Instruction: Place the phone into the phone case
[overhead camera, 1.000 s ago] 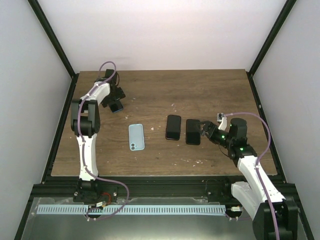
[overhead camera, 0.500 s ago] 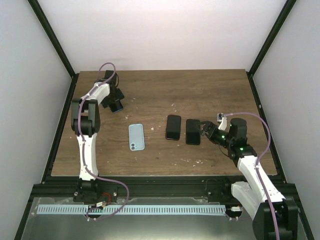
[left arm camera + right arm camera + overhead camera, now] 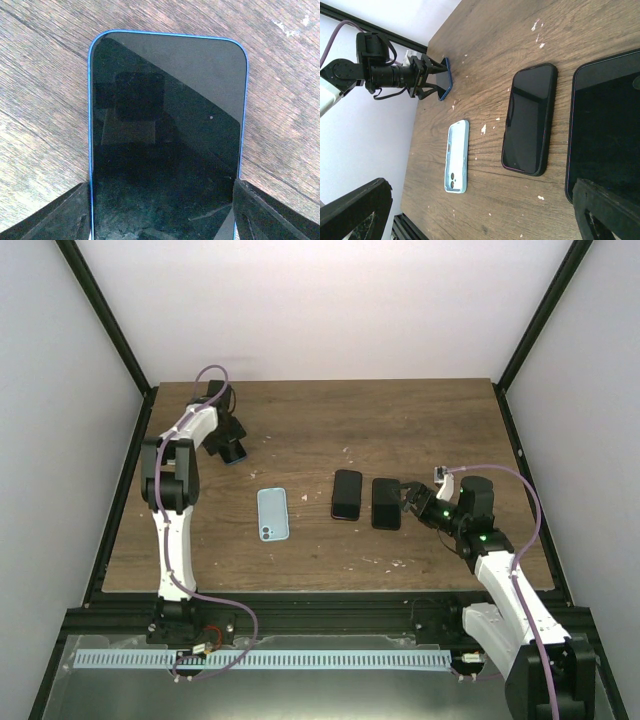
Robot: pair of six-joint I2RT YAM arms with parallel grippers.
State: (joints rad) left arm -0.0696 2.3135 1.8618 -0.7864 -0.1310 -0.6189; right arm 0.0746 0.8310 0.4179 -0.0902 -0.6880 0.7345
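Blue-edged phone (image 3: pixel 165 115), where is it at this moment? (Ana)

At the far left of the table (image 3: pixel 420 420), with the left gripper (image 3: pixel 232 448) closed on its two long edges. From the right wrist view it looks tilted up from the wood. (Ben)

And the light blue case (image 3: pixel 273 514)? (Ana)

It lies flat and alone, nearer the middle, well apart from that phone. The right gripper (image 3: pixel 408 498) has its jaws spread wide and holds nothing, just beside the right black phone (image 3: pixel 386 503). The other black phone (image 3: pixel 347 494) lies next to that one. (Ben)

How to do this step well, in your opinion? (Ana)

I think the phone should travel low and level until it is above the case, lined up with its long side, and one corner should enter first. The right arm could press the case down so it does not slide. The open side of the case is up (Ben)
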